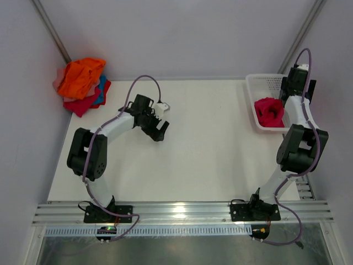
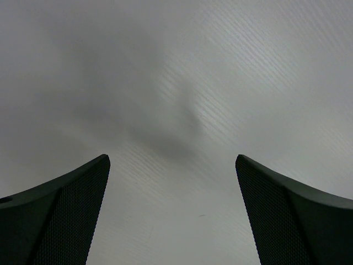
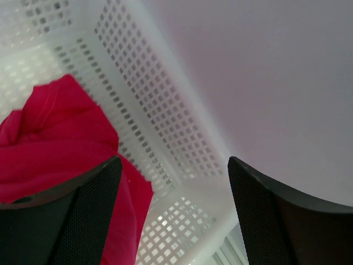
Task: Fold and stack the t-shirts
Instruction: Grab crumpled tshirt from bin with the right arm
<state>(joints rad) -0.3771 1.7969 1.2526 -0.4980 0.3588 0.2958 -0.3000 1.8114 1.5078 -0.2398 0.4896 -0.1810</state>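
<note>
**Clearances.** The table [image 1: 209,154] is a white rectangle bounded on its near edge by an aluminium rail [image 1: 182,211], to which both arm bases are bolted. Pale enclosure walls stand close to the left, right and far edges. The middle of the surface, from the rail to the far edge, carries nothing. A pile of t-shirts [image 1: 83,84], orange on top with red, blue and pale pink beneath, occupies the far left corner and overhangs the table edge. A white mesh basket [image 1: 255,88] sits at the far right edge, just beside the right wall. The crimson t-shirt [image 1: 269,112] lies bunched inside it, towards its near end.

**Left arm.** The left arm [image 1: 107,130] is folded, with the elbow out to the left and the forearm reaching to the right over the left half of the table. It is well apart from the pile. The left gripper [image 2: 171,165] points down at bare table, with its jaws spread wide and nothing between them.

**Right arm.** The right arm [image 1: 298,144] rises along the right edge and extends far, with its wrist over the right side of the basket. In the right wrist view, the right gripper [image 3: 174,163] hangs over the basket's perforated wall with its jaws apart. The gap shows mesh and an edge of the crimson t-shirt. The crimson t-shirt lies to the left, partly behind one finger [image 3: 83,215]; whether it touches the finger cannot be told.
</note>
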